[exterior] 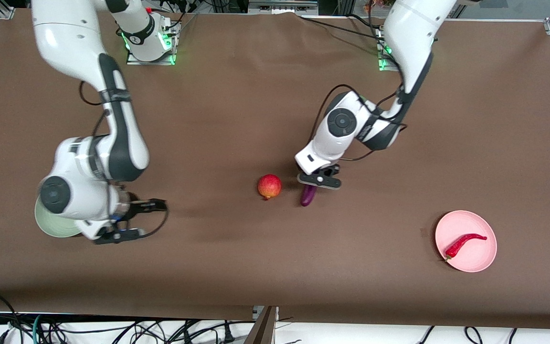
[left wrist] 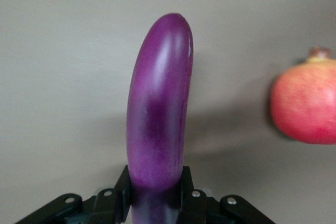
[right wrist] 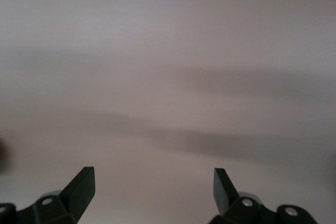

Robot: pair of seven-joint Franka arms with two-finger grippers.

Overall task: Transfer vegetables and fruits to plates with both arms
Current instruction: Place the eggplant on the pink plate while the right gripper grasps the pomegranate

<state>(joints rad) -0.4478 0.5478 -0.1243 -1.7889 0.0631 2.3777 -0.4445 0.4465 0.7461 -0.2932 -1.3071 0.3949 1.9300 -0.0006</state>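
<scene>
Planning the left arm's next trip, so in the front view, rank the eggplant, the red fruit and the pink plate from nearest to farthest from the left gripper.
1. Eggplant: held in the left gripper jaws.
2. Red fruit: beside the eggplant, toward the right arm's end.
3. Pink plate: toward the left arm's end, nearer the front camera, holding the chili pepper.

Counting the table now: two plates, one pale pink plate (exterior: pixel 487 231) and one pale green plate (exterior: pixel 48 227), the green one mostly hidden under an arm. Two vegetables: one purple eggplant (exterior: pixel 308 196) and one red chili pepper (exterior: pixel 462 243). One round red fruit with a yellow patch (exterior: pixel 269 186) shows, just one. Two robot arms, and two grippers: the left gripper (exterior: pixel 319 180) and the right gripper (exterior: pixel 134 220).
</scene>
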